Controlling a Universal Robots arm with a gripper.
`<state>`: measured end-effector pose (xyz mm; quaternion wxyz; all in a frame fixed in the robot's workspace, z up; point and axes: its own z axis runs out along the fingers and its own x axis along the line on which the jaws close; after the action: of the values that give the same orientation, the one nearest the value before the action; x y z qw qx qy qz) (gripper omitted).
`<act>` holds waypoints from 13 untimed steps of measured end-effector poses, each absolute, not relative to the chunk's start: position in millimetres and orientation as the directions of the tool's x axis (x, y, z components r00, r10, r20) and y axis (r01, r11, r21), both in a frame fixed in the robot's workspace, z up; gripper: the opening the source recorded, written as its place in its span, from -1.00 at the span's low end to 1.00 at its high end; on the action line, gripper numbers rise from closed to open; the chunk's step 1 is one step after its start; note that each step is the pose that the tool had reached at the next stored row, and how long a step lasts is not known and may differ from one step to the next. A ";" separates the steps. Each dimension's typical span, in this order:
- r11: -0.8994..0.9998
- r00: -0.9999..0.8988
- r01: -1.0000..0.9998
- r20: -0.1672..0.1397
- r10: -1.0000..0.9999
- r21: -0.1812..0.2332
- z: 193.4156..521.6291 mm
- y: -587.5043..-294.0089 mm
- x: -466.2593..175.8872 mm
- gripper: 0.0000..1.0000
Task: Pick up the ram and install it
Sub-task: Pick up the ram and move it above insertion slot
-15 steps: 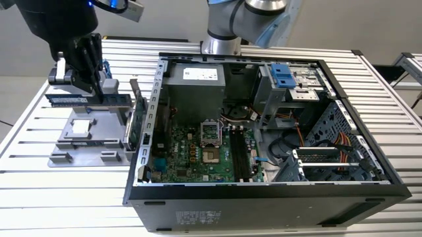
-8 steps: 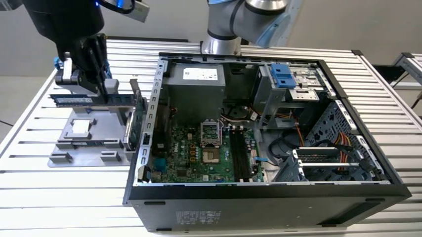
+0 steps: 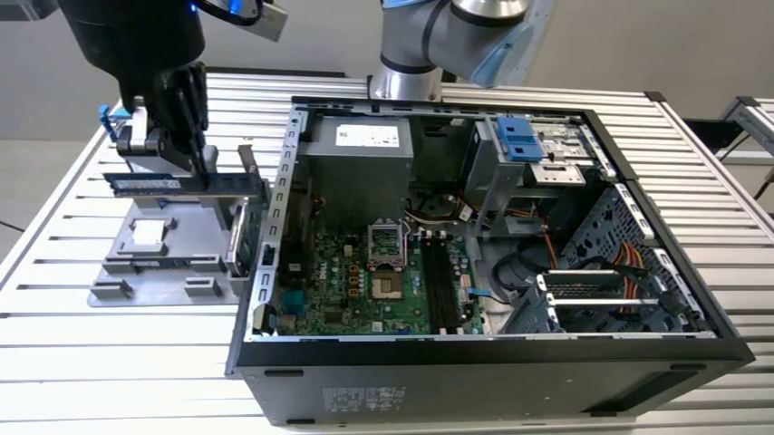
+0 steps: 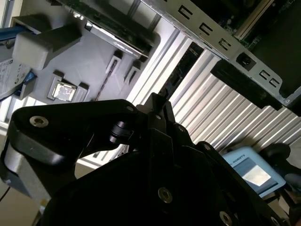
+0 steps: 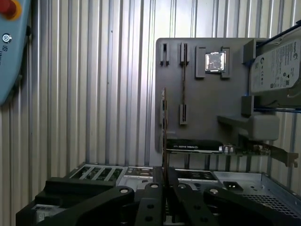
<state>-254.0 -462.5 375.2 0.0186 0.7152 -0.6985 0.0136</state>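
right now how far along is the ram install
Done: the ram is lifted off the grey tray. In hand: the gripper is shut on it, outside the computer case. Left: the black memory slots look empty.

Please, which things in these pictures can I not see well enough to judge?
First wrist view: the ram, held in the gripper, is edge-on, so its faces are hidden.
First wrist view: the hard drive is cut off by the picture's edge.
Exterior view: the memory slots are too small to judge their latches.
Second wrist view: the gripper's own black body hides part of the ram.
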 end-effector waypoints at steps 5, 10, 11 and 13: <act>-0.024 0.024 -1.000 0.045 -0.999 0.008 375.2 -462.5 -248.9 -1.00; -0.024 0.024 -1.000 0.046 -0.999 0.008 375.2 -462.5 -244.4 -1.00; -0.023 0.024 -1.000 0.045 -0.999 0.008 375.2 -462.5 -243.4 -1.00; -0.024 0.024 -1.000 0.046 -0.999 0.008 375.2 -462.5 -241.2 -1.00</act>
<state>-241.2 -462.5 375.2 0.0186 0.7152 -0.6985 0.0136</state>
